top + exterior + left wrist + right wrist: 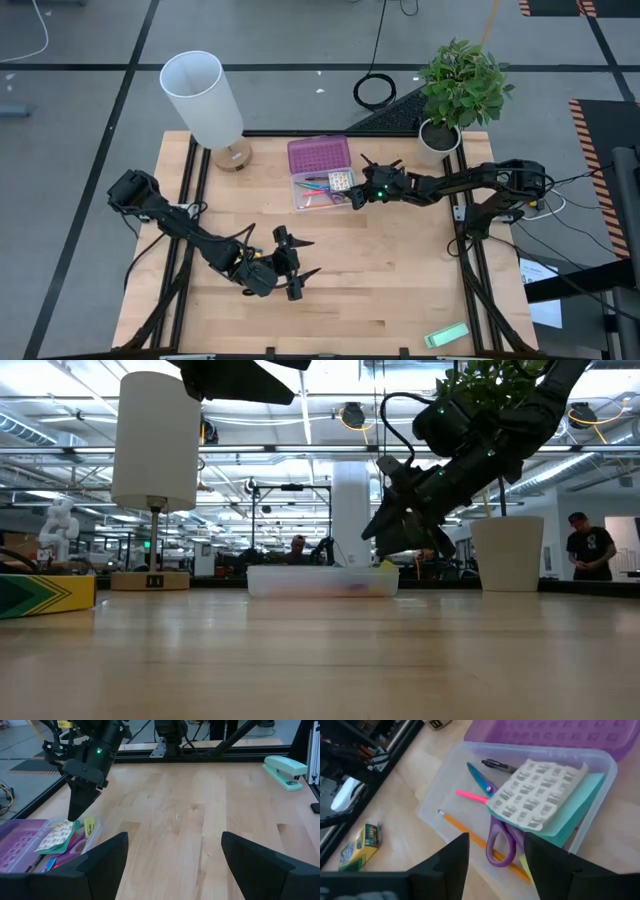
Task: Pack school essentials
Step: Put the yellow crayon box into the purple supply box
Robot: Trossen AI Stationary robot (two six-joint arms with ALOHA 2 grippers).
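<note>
The surface (400, 280) carries a clear case (320, 188) with a purple lid (320, 155) folded back, set between a lamp (205, 100) and a potted plant (460, 90). The case already holds most of the essentials: the packet (540, 795) lies on top, with the scissors (500, 837), a pink pencil (472, 796), an orange pencil (470, 837) and a pen (497, 766) beneath. The crayon box (360, 846) is seen lying outside the case, well away from it toward the left arm, so packing is judged unfinished.

The right end effector (360, 192) is held over the case's near edge, fingers parted slightly and empty; a small yellow block (89, 826) sits at that edge just below its tip. The left end effector (290, 265) waits well apart from the case over bare wood, fingers spread wide with nothing held.

The main risks are judged as follows. The light case could be pushed or tipped if the right fingers descend onto its wall. The loosely lying packet could be dragged out when the fingers lift. The yellow block, perched at the rim, could be knocked onto the surface. The crayon box could be overlooked, being largely hidden under the left arm in the high view. The lid might fail to close over the raised packet.
</note>
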